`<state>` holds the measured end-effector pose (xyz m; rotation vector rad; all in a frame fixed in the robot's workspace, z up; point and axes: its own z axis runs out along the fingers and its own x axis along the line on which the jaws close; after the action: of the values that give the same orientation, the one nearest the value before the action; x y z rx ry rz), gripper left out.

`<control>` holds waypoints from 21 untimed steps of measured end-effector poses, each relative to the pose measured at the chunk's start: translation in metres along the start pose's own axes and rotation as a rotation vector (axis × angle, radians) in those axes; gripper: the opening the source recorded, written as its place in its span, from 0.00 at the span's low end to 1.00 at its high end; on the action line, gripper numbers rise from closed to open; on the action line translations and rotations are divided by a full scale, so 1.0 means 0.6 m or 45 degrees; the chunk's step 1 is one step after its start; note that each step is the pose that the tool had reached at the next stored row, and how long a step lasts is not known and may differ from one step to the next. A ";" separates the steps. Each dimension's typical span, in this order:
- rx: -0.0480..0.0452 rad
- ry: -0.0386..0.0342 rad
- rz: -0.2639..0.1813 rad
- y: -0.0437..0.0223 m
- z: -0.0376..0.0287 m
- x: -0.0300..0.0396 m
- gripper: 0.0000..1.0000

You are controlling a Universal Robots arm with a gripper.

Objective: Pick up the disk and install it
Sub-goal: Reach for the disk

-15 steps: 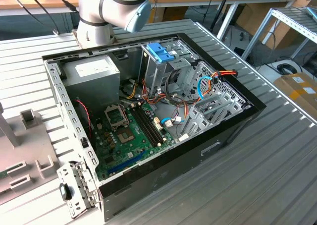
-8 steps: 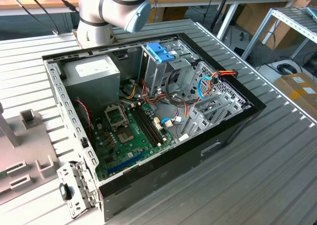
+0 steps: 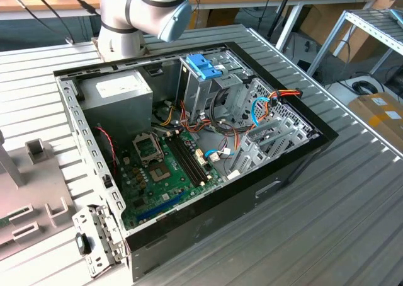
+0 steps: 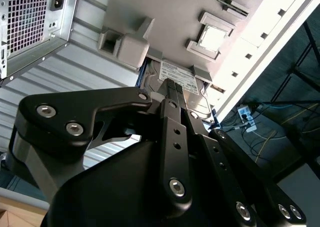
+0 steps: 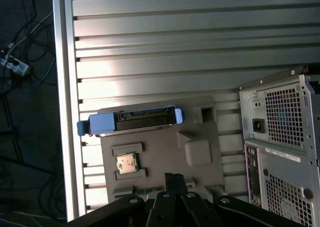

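Slatted table held the disk edge-up in a grey fixture; the gripper hovered near, fingertips together and empty, likely needing to open and square to the disk's long edges.

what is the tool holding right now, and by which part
Nothing is held: the tool is shut and empty, and the disk sits on the grey tray, apart from it.

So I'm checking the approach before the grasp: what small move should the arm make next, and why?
Probably carry the pincer across until it is centred over the disk. In the first wrist view the disk lies untouched on the grey fixture plate, and the shut pincer points at the plate beside the square chip, apart from the disk.
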<state>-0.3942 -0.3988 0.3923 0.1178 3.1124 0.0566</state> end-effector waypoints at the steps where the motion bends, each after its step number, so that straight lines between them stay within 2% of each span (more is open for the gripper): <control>1: 0.000 0.0000 0.000 0.000 0.000 0.003 0.10; 12: 0.000 0.0000 0.000 -0.002 -0.001 0.021 0.10; 21: 0.000 0.0000 0.000 -0.002 -0.001 0.027 0.10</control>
<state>-0.4107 -0.3988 0.3923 0.1178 3.1124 0.0567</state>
